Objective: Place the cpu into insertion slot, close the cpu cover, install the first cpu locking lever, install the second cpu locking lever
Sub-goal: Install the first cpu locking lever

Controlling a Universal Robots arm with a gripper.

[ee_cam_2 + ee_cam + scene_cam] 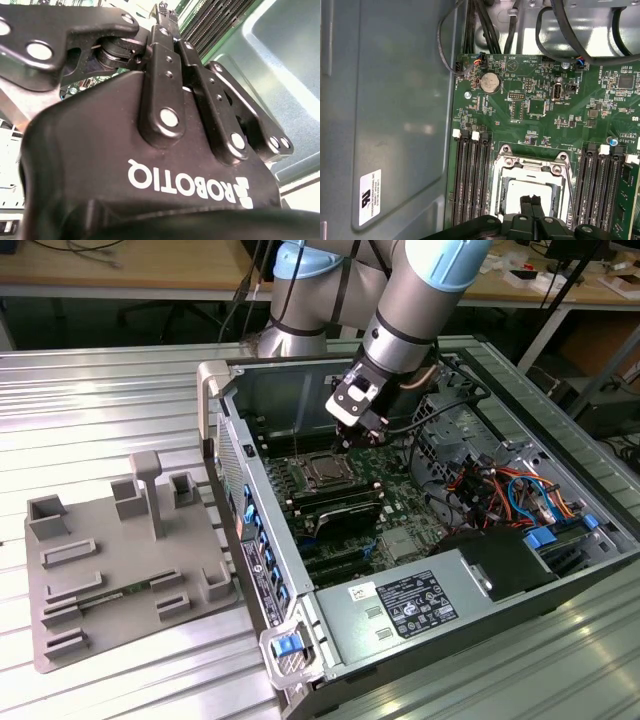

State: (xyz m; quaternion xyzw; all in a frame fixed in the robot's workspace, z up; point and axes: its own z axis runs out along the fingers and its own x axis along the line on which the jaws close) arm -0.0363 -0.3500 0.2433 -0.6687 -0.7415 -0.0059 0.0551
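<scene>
The arm reaches down into the open case [232,390], and the gripper [348,440] hangs just over the slot [322,484] on the green board [535,115]. In both wrist views its fingers [526,207] are pressed together, and nothing shows between them. The tips sit right above the cpu [515,192]; I cannot tell whether they touch it. The cpu lies flat in the slot, its pale top showing through the cut-out of the cover [506,162], which lies down around it. Long black memory slots [470,185] flank it on both sides. A grey fixture tray [100,570] rests on the ribbed metal table [90,410], at the exterior view's left, just beside the case.
</scene>
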